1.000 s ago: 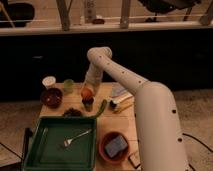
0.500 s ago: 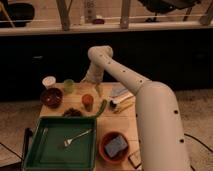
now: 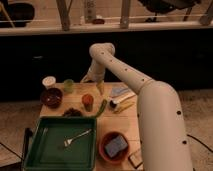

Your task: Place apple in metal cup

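While your arm (image 3: pixel 131 82) reaches across from the lower right and bends down at its elbow near the far edge of the table (image 3: pixel 131 119), the gripper (image 3: pixel 94 83) hangs well above the back of the tabletop, just right of the green cup (image 3: pixel 68 85) and behind the apple. Its fingers are spread; nothing shows between them. Note the apple (image 3: pixel 87 99): it sits on top of the metal cup (image 3: pixel 88 105), filling its mouth, near the middle of the table and clear of the gripper. Only a dark band of the cup shows under the fruit. Left of that, the dark red bowl (image 3: pixel 51 96) stands near the table's left edge, with the white cup (image 3: pixel 48 81) just behind it and the green cup beside that. A long green vegetable (image 3: pixel 101 107) lies slanted just right of the metal cup, touching or nearly so. Further right, a blue-grey packet (image 3: pixel 119 91) lies near a pale bottle-like item (image 3: pixel 121 100) with a yellow piece (image 3: pixel 125 106) under it. Near you, the green tray (image 3: pixel 37 151) takes up the front left, a fork (image 3: pixel 77 138) lying slantwise inside it. A small dark heap (image 3: pixel 73 112) sits at the tray's back rim. At front right, the orange-brown bowl (image 3: pixel 104 149) holds a blue sponge (image 3: pixel 116 145).
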Robot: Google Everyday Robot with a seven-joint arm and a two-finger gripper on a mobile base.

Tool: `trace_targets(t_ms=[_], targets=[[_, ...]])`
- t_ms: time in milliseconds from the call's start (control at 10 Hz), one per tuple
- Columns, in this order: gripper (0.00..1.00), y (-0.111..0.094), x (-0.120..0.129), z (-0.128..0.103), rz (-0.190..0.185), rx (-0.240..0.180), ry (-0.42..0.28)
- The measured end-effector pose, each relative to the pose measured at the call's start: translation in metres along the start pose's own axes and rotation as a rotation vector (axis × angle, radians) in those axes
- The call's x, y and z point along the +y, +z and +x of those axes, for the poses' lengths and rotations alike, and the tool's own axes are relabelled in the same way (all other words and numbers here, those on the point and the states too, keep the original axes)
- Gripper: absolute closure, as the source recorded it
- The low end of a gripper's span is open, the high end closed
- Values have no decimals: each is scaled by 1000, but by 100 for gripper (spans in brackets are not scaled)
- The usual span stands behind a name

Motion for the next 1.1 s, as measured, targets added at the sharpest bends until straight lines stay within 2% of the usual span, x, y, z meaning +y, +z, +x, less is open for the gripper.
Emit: trace_targets(t_ms=[500,1100], targets=[[20,-9,1,7,14,8,29],[20,-10,3,11,23,3,36]])
